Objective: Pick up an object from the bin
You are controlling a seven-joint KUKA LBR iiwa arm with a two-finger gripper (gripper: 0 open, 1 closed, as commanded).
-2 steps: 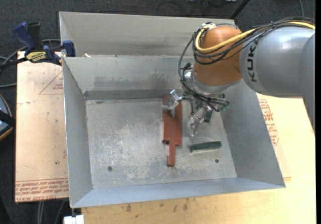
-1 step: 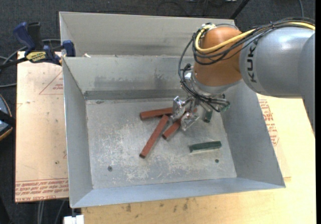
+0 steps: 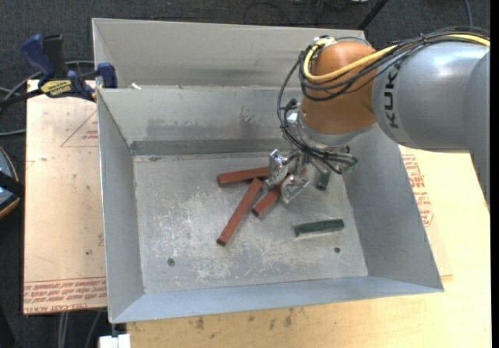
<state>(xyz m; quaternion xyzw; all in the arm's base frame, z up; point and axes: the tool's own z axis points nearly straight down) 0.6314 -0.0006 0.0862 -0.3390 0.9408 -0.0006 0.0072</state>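
Gripper (image 3: 282,181) low over right ends of 3 red-brown sticks (image 3: 238,221) mid-floor of grey bin (image 3: 117,182), dark green bar (image 3: 318,227) near; cannot tell how jaws stand.

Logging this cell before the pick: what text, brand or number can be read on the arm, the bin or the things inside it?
"KUKA": black letters running along the side of the grey arm.
Reddish-brown sticks: no lettering visible.
Dark green bar: no lettering visible.
Grey metal bin: no label or number visible on its walls or floor.
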